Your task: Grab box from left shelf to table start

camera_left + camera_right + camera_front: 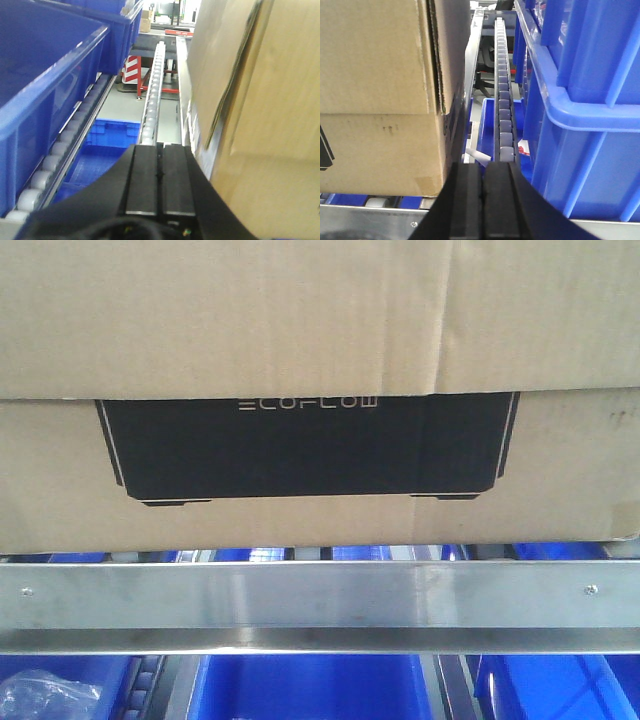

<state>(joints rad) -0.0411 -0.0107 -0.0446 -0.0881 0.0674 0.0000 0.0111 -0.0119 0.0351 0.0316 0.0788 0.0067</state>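
Carton: large brown corrugated cardboard box (320,340) with a black printed panel (310,450) lettered "ECOFLOW" in pale type; the upper flap overhangs the panel's top edge.
Position: on the left shelf's roller tracks (151,100), with the brushed silver front rail (320,592) directly under the box's front face; the table is out of shot.
Neighbours: blue plastic bins (580,100) flank the box on both sides and below.
Left gripper (160,182): just beside the box's left wall, fingers pressed together, holding nothing.
Right gripper (484,200): just beside the box's right wall, likewise closed and empty.
Handling: likely stiff-walled and fairly heavy, with smooth sides and no handles showing — far too wide for one gripper.
Hold: probably both arms squeezing opposite side walls low down, clear of the gaping flap edges — the rollers should ease it forward.
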